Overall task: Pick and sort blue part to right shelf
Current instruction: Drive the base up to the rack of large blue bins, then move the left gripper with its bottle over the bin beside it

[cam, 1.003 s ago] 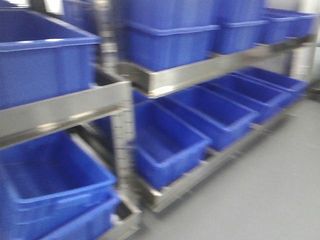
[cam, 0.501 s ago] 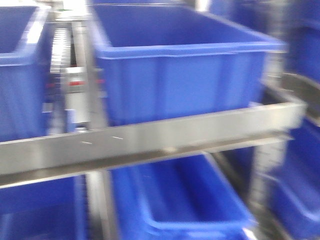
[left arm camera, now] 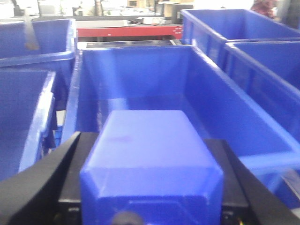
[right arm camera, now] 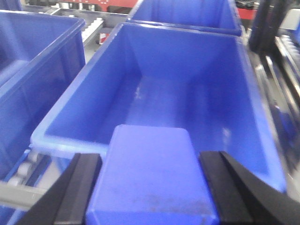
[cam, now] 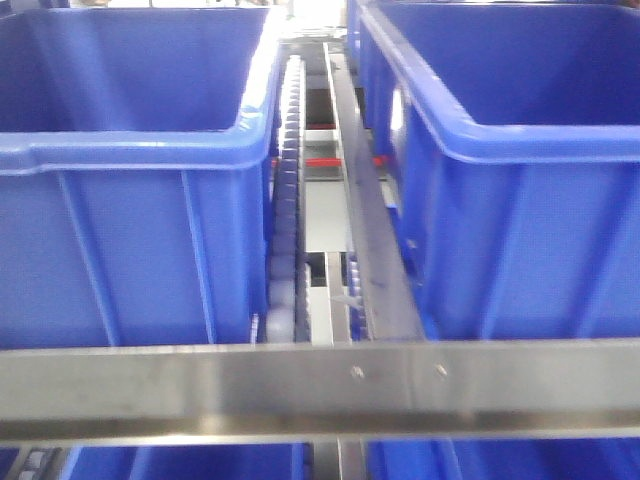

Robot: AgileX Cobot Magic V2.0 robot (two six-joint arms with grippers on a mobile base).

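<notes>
The left blue part, a smooth rectangular block, is sitting clamped between the black fingers of the left gripper, with both jaws pressing against its side faces. The right blue part is sitting the same way in the right gripper, which is grasping it across its width. Each block is projecting forward past the fingertips, on the camera side of the front rail of the right shelf. Beyond the rail, the left target bin and the right target bin are lying open and showing bare floors. A roller track is running back from the rail beside the bins. Whether either block is already passing over its bin's near rim cannot be told from these views. Judged from this pose, the main hazard is releasing too early: a block let go short of the rim is likely to strike the rail or the rim and fall outside the bin. A second hazard is a sideways offset, which would be sending a block into the roller track gap. The smooth plastic faces are also offering little grip, so a fast move may be letting a block slip.
</notes>
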